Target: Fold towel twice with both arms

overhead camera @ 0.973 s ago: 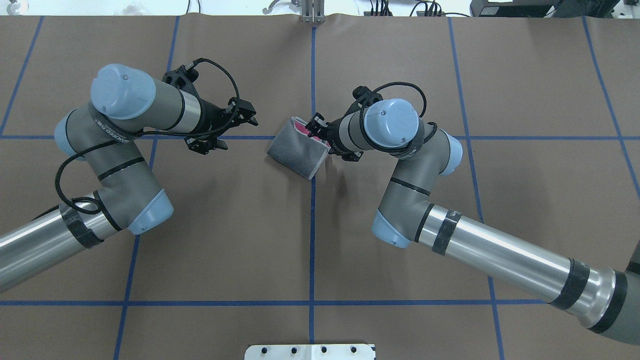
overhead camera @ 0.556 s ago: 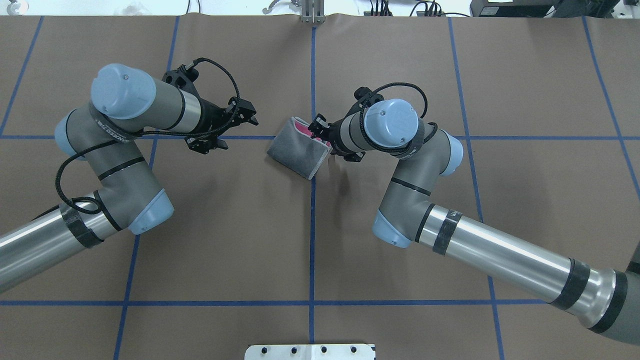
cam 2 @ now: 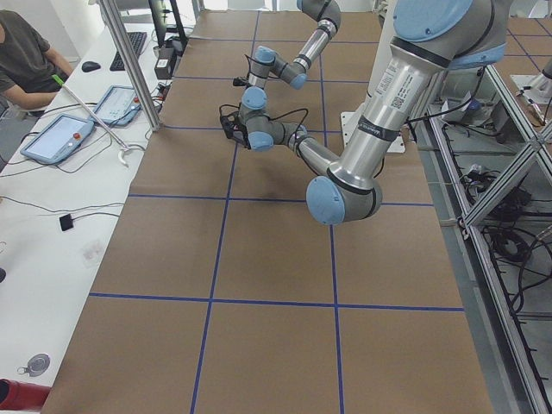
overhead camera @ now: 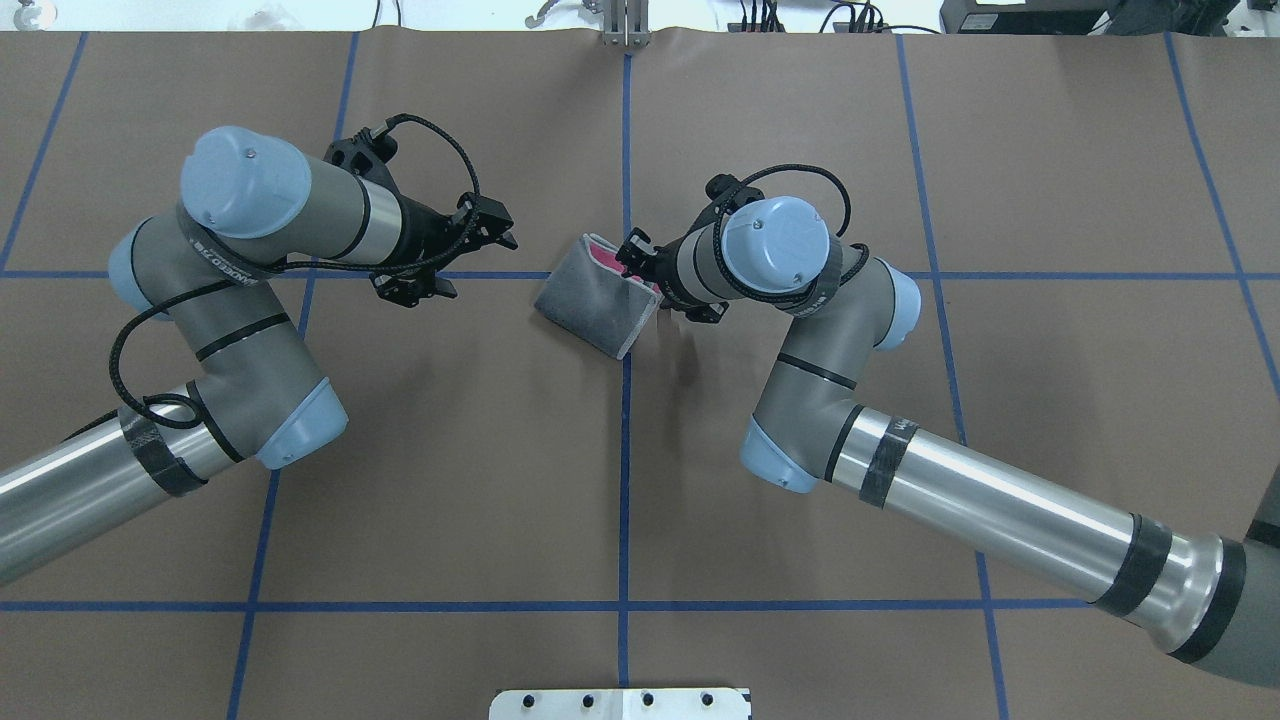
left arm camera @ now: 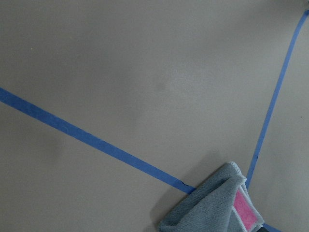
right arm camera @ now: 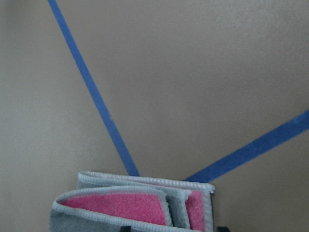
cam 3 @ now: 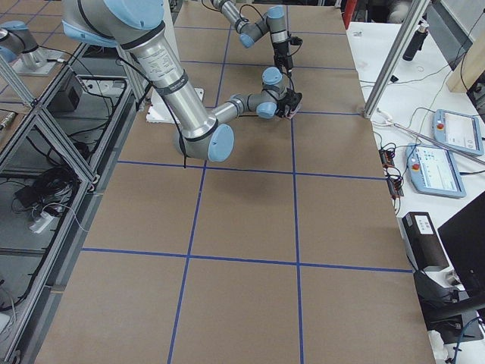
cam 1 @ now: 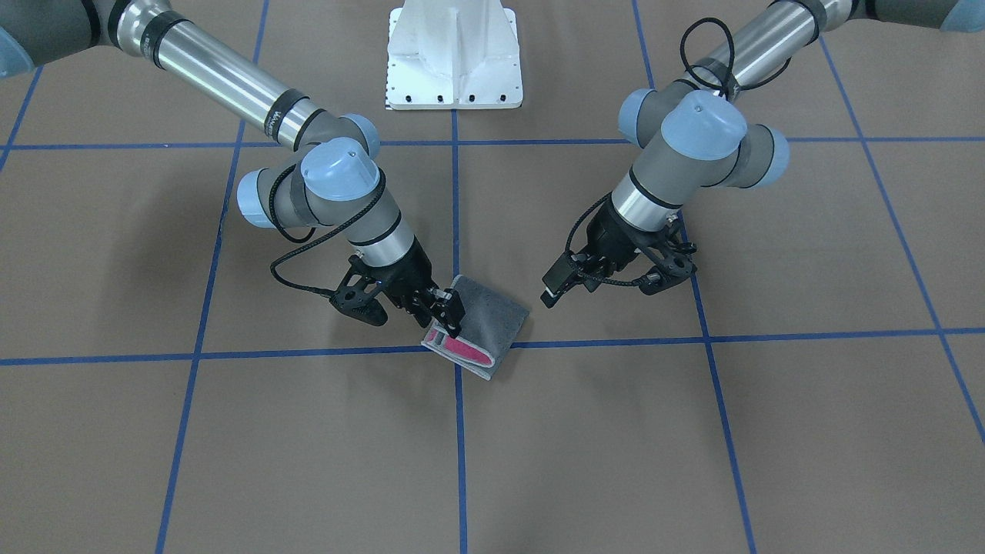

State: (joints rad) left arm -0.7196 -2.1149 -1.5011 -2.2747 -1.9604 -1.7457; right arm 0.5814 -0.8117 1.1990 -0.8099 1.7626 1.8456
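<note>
Towel: your towel (overhead camera: 595, 300) lay as a small thick packet at the centre of the overhead view, over the crossing of the blue tape lines (overhead camera: 625, 450), dark grey face outward, with a strip of pink showing at its upper right end
Right gripper: your right gripper (overhead camera: 640, 265) sat low at that pink end, touching the cloth; its wrist view caught two dark fingertips (right arm camera: 124, 228) apart at the bottom edge with the layered hem between them, but whether they pinched the cloth or merely straddled it could not be told
Left gripper: your left gripper (overhead camera: 480, 265) hung in the left half of the overhead view, well apart from the towel, spread wide and holding nothing
Stage: going by the stacked hems, both folds looked made; I judged the step in hand to be taking hold of the pink end
How to do it well: you wanted the right gripper closed on the hem before any lift, then a straight rise with no sideways drag, since terry would likely catch and peel the top layers back
Watch: the open end looked loose and a little sprung; a quick pull from there could have undone the second fold
Left arm: your left arm (overhead camera: 250, 330) only had to keep clear; a light press on the grey top was an option if the packet opened
</note>
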